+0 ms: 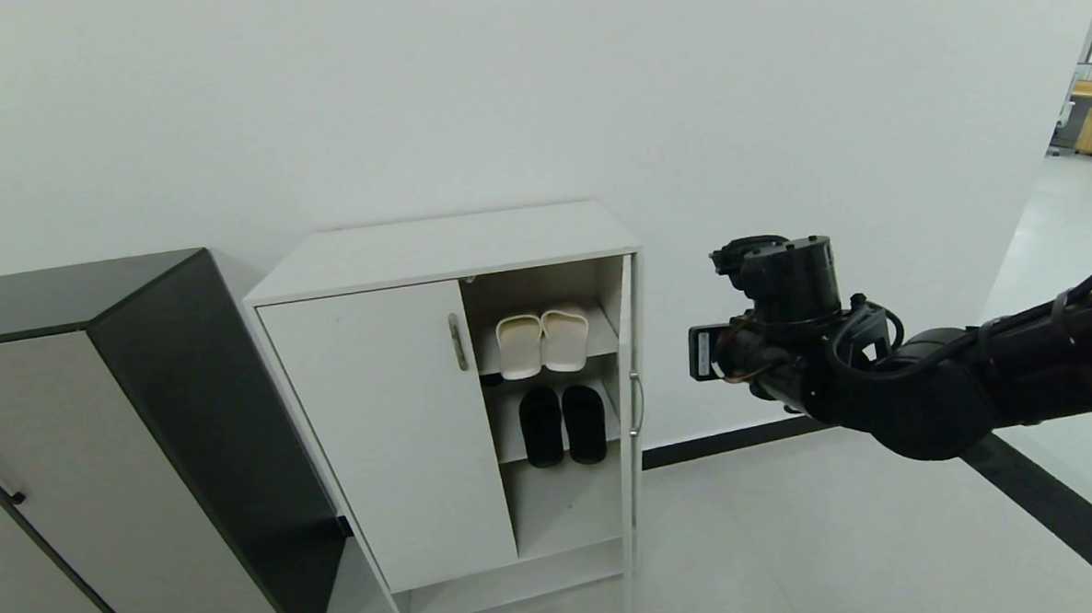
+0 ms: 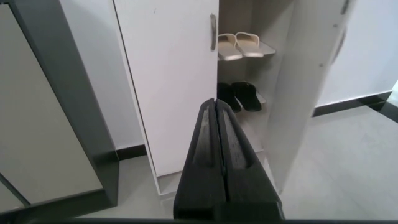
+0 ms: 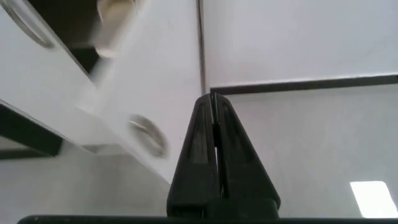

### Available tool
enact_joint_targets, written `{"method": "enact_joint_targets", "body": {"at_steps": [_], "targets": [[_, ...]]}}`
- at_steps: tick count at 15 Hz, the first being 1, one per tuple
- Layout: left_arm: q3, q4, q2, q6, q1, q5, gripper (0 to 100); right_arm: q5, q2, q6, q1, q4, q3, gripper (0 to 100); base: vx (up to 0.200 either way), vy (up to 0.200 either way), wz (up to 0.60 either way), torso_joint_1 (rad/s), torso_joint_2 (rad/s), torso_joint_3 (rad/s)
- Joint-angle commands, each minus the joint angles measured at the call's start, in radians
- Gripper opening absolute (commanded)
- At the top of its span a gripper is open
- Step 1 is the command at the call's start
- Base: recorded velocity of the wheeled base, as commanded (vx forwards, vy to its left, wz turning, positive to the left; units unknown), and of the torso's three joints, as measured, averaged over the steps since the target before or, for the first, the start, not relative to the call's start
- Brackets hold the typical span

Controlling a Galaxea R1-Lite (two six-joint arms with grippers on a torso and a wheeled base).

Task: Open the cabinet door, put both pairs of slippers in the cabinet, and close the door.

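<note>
**Both pairs of slippers sit inside the white cabinet point(image 1: 442, 242), whose right door point(image 1: 635, 524) stands open.**

The cream slippers point(image 1: 542, 342) lie side by side on the upper shelf, and the black slippers point(image 1: 563, 425) are on the shelf below. The left door point(image 1: 385, 424) is shut and hides that half of the interior, while the open door shows only edge-on from the head camera. The right gripper point(image 3: 214, 98) hangs near the open door, to the cabinet's right, with its fingers pressed together. In its wrist view the door is blurred and cut off. The left gripper point(image 2: 216, 103) faces the cabinet front, well apart, its fingers also pressed together. A dark cabinet point(image 1: 145, 407) stands just beside the white one's left side, partly out of frame.
</note>
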Motion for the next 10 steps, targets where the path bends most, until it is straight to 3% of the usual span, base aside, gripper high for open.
{"method": "enact_joint_targets", "body": {"at_steps": [1,4,7,8,9,10], "targets": [[0.000,0.000,0.000,0.000,0.000,0.000,0,0.001,-0.006,-0.007,0.002,-0.026,0.057,0,0.000,0.000,0.00,0.000,0.00,0.000],[0.000,0.000,0.000,0.000,0.000,0.000,0,-0.013,-0.026,-0.032,0.010,-0.046,0.091,0,0.000,0.000,0.00,0.000,0.00,0.000],[0.000,0.000,0.000,0.000,0.000,0.000,0,-0.024,-0.089,0.077,0.010,-0.037,0.011,0,0.000,0.000,0.00,0.000,0.00,0.000],[0.000,0.000,0.000,0.000,0.000,0.000,0,-0.203,-0.060,0.014,0.002,0.053,0.005,0,0.000,0.000,0.00,0.000,0.00,0.000],[0.000,0.000,0.000,0.002,0.000,0.000,0,-0.313,-0.058,-0.015,0.002,0.127,0.017,0,0.000,0.000,0.00,0.000,0.00,0.000],[0.000,0.000,0.000,0.000,0.000,0.000,0,-0.201,-0.078,-0.001,0.007,0.129,0.041,0,0.000,0.000,0.00,0.000,0.00,0.000]]}}
